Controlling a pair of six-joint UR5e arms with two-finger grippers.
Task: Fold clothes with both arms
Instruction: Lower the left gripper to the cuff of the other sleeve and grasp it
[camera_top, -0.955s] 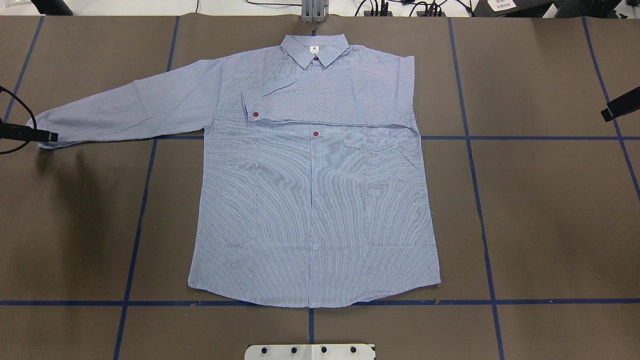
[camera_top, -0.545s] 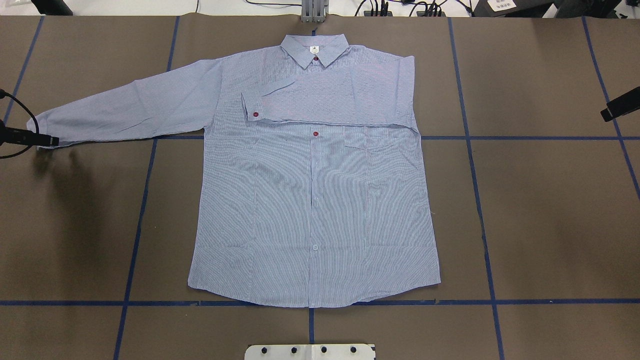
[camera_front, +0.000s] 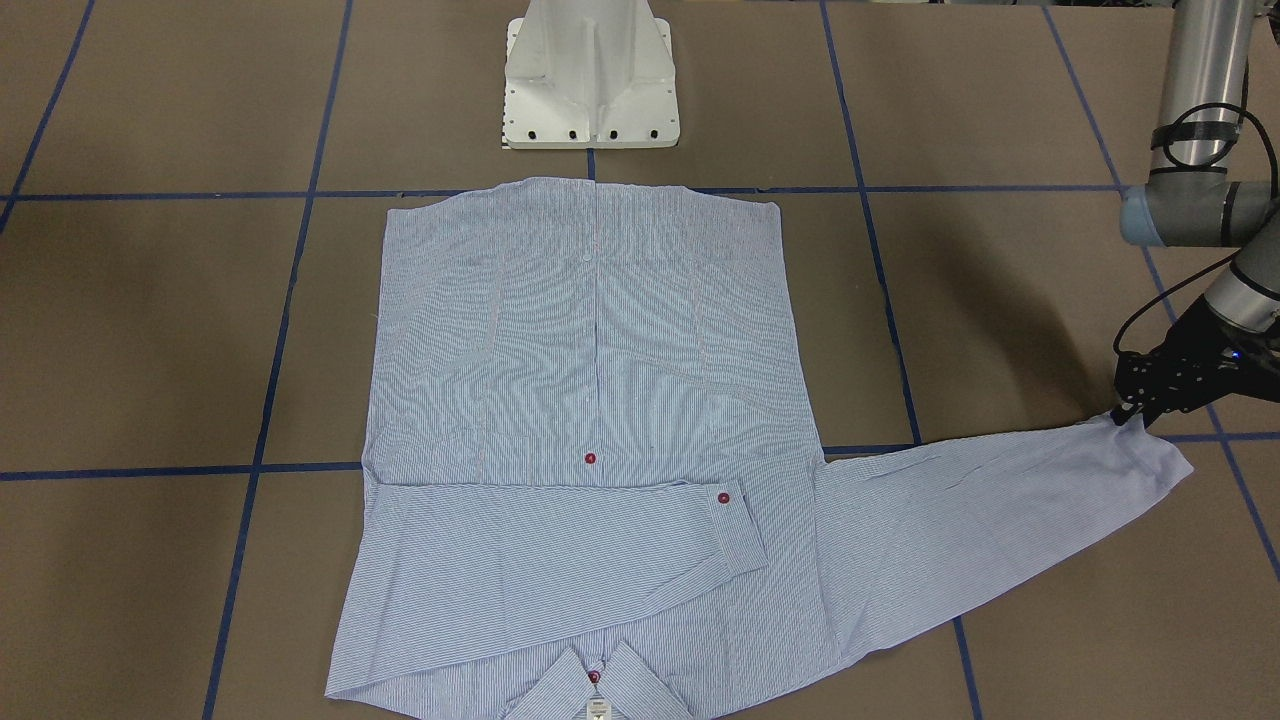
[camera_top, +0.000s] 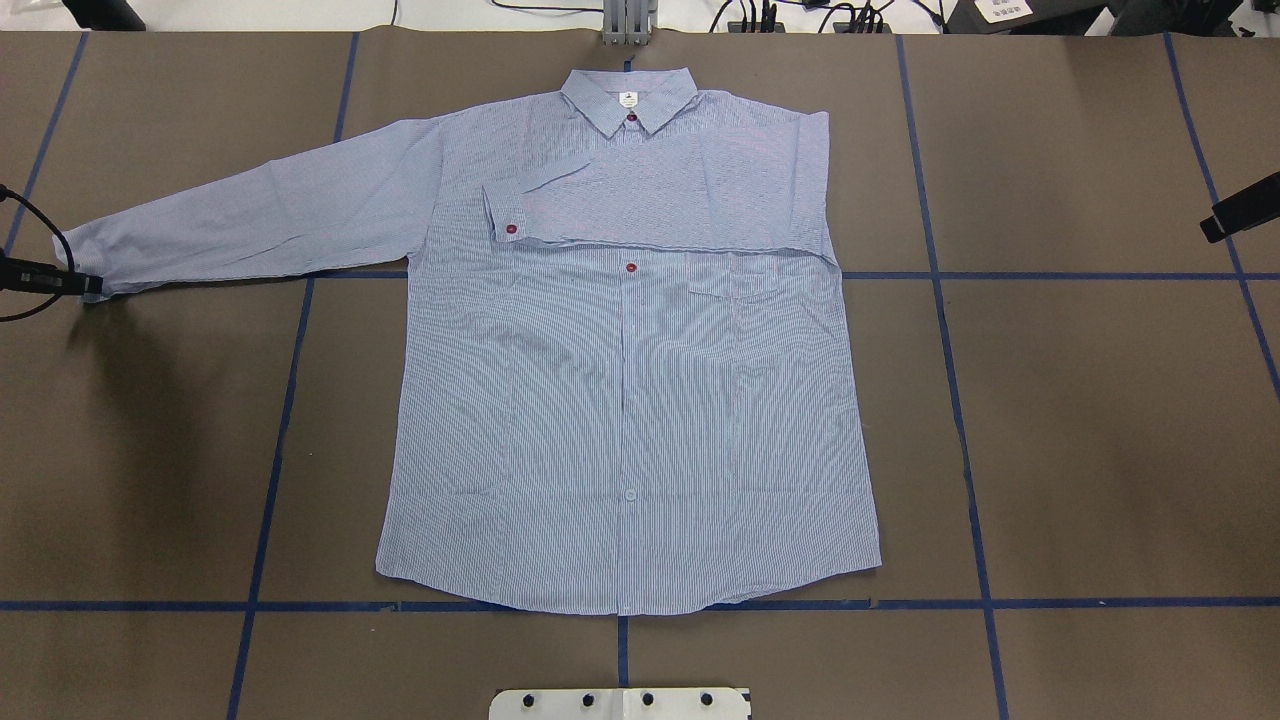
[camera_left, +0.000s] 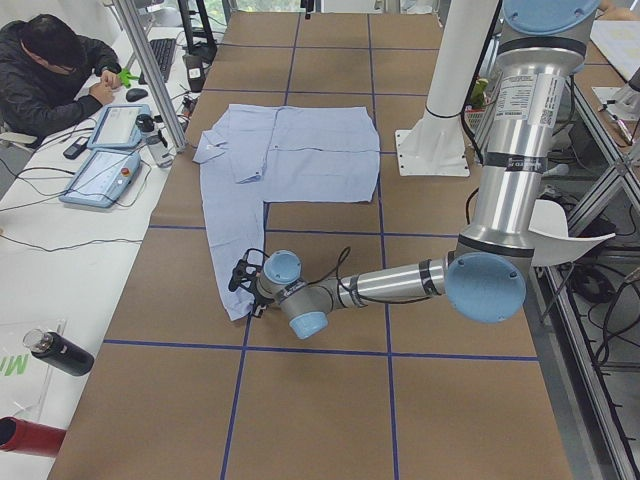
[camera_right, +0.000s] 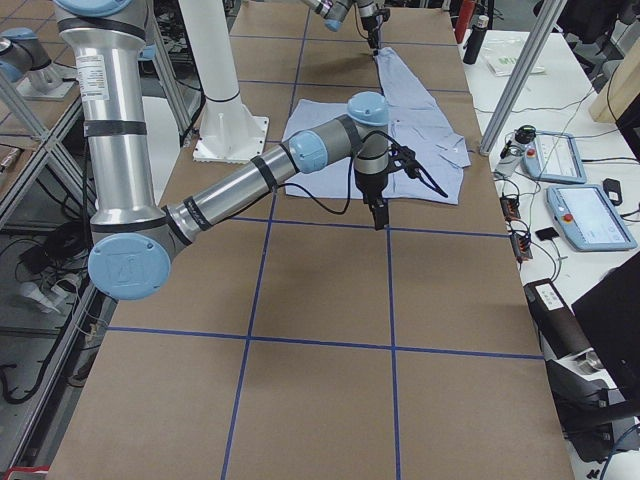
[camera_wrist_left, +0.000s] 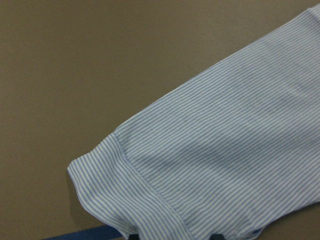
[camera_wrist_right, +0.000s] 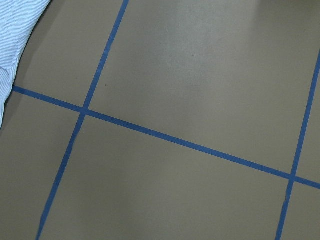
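On the brown table (camera_top: 1100, 450) your shirt (camera_top: 630, 420) lies flat, buttons up, one sleeve folded across the chest, the other stretched out. The left gripper (camera_front: 1125, 415) touches the stretched sleeve's end, and the right gripper (camera_right: 378, 220) hangs well apart from the shirt; the right one is wide open, and you cannot tell whether the left one is closing

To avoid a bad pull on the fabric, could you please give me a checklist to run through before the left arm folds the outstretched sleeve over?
1. Left end effector at the outstretched sleeve's cuff: ok.
2. Grip closed on the cuff: not yet; cannot tell whether the left gripper is closing.
3. Shirt body lies flat, front up: ok.
4. Other sleeve lies folded across the chest: ok.
5. Right end effector clear of the shirt, over bare table: ok.
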